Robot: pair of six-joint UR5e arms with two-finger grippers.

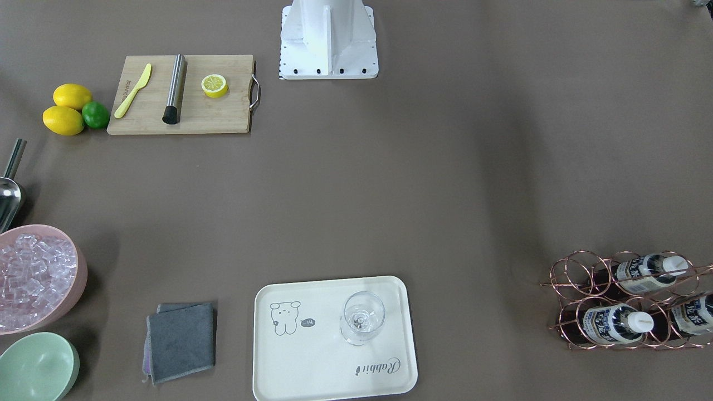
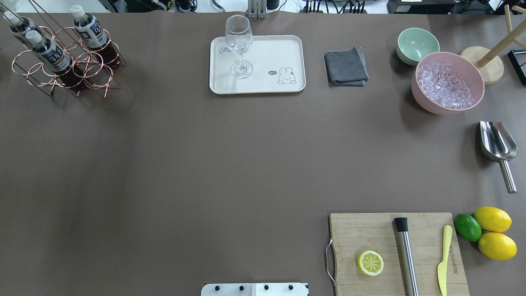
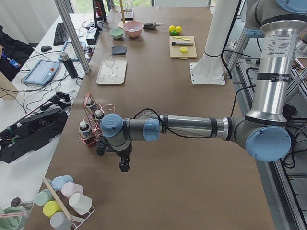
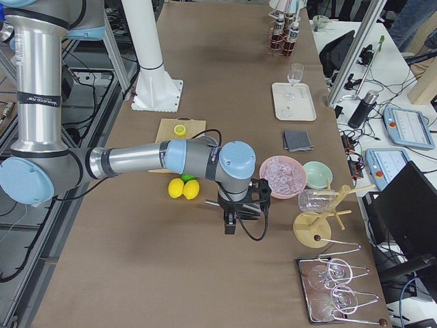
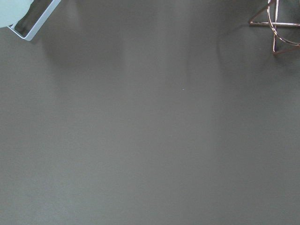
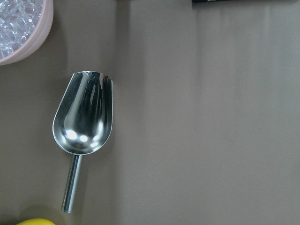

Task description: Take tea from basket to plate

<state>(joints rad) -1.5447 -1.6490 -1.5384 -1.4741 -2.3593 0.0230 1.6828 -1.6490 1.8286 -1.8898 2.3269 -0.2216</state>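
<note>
Three tea bottles (image 2: 49,51) with white caps stand in the copper wire basket (image 2: 65,72) at the table's far left corner; the basket (image 1: 579,278) sits at the right in the front-facing view. The cream plate (image 2: 267,84) lies at the far middle with a wine glass (image 2: 239,45) on it. In the exterior left view my left gripper (image 3: 123,165) hangs over bare table just beside the basket (image 3: 93,120). My right gripper (image 4: 230,224) hovers near the pink bowl in the exterior right view. I cannot tell whether either is open or shut.
A pink bowl of ice (image 2: 448,82), a green bowl (image 2: 417,44), a grey cloth (image 2: 346,66) and a steel scoop (image 6: 84,122) lie on the right. The cutting board (image 2: 370,230) holds a lemon half, a steel rod and a yellow knife, with lemons (image 2: 493,219) and a lime beside it.
</note>
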